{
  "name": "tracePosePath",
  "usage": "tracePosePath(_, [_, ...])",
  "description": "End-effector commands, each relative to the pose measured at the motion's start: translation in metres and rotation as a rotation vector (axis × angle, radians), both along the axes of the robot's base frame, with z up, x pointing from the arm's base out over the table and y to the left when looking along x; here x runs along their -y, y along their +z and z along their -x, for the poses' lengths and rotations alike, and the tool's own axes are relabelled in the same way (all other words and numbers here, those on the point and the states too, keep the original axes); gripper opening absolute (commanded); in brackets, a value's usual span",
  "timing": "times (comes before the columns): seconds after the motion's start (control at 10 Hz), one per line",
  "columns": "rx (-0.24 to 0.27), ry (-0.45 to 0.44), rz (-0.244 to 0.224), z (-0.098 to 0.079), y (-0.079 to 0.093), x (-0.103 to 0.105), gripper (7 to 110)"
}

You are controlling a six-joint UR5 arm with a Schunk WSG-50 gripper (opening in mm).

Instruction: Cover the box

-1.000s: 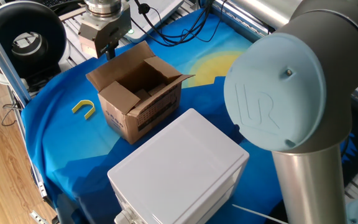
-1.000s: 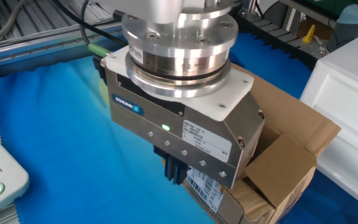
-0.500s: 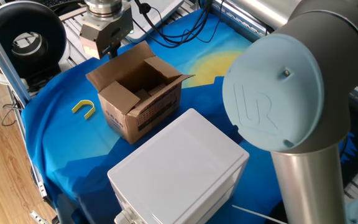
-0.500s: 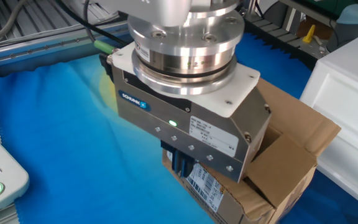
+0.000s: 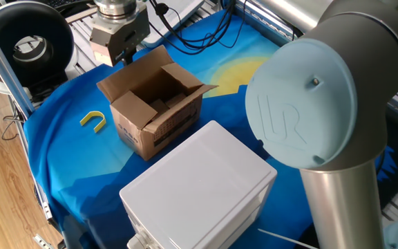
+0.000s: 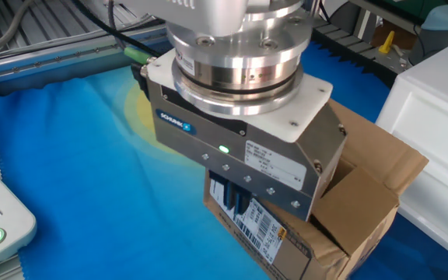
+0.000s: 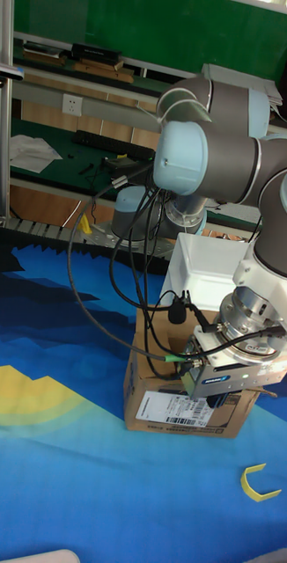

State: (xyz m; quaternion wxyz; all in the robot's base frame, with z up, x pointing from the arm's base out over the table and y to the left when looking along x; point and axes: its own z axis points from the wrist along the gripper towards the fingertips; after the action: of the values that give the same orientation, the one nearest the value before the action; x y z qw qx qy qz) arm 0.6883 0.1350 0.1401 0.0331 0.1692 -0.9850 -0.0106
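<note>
The box (image 5: 156,111) sits a little left of centre in one fixed view, on a blue cloth (image 5: 68,155) that covers the surface. Its top is open: two flaps stand spread outward, the two small side flaps fold inward, and the inside is visible, brown and shadowed. Black printed text runs along the side facing the lower part of that frame. In the other fixed view the box (image 6: 348,210) fills the lower right, with a white barcode label (image 6: 259,231) stuck on the side nearest the camera.

The gripper (image 5: 124,54) hangs at the upper left of one fixed view, directly over the far flap of the box, its grey body pointing down. In the other fixed view the gripper (image 6: 232,204) takes up the middle of the frame, a small green light lit on its housing. Its dark fingers (image 6: 225,196) show below the body, right against the outer edge of the box near the label. The jaws are nearly closed.

A white plastic box (image 5: 199,190) with a closed lid stands just beside the carton, toward the lower centre of one fixed view. A yellow U-shaped piece (image 5: 93,120) lies on the cloth to the left of the carton, apart from it. In the tall fixed view the yellow piece (image 7: 259,485) lies at the lower right, below the box (image 7: 157,394).
</note>
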Motion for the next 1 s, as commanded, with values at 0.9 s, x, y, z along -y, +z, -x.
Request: tracePosePath(0.9, [-0.058,-0.03,-0.022,0.027,0.013,0.0,7])
